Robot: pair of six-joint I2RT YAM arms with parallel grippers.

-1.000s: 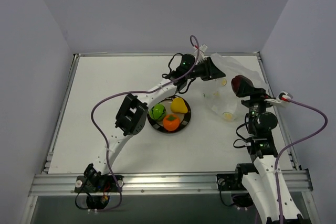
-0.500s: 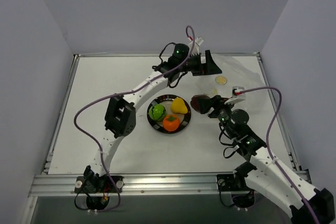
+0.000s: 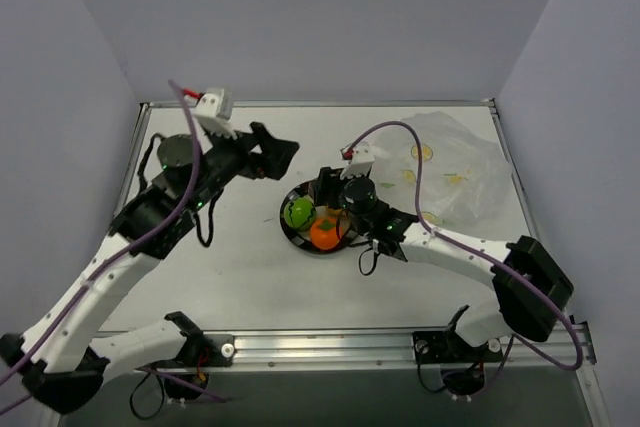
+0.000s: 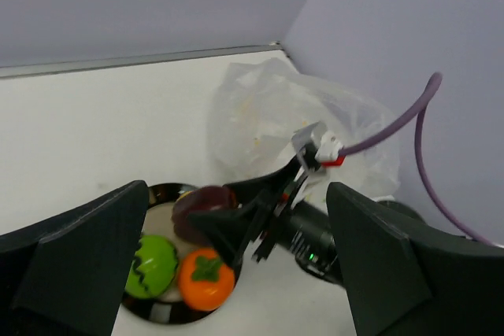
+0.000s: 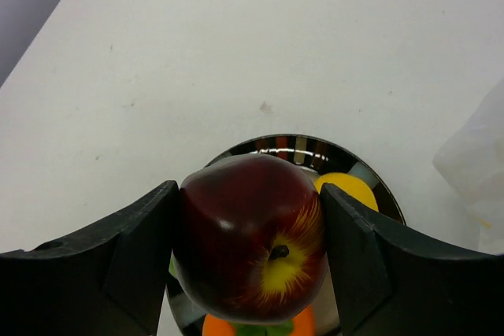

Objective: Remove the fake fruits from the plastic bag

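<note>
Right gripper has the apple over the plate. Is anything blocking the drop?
Yes. The right gripper holds the apple above the plate, where the green fruit, orange fruit and yellow fruit fill most of it. Bare metal shows between the fruits and near the far rim.

Right wrist frame, centre: dark red round plastic apple (image 5: 250, 234) is showing a yellow flare around its dark stem pit. Just right of it, small yellow plastic fruit (image 5: 346, 192) is reading plain yellow. Left wrist frame, lower left: bright green plastic ball (image 4: 152, 267) is carrying black zigzag marks; small orange plastic fruit (image 4: 206, 278) is wearing a green leafy cap. The round shiny metal plate (image 5: 283, 144) is showing a dark rim with paler bars. Top frame, upper right: crinkly translucent whitish plastic bag (image 3: 455, 172) is showing scattered yellow spots.
</note>
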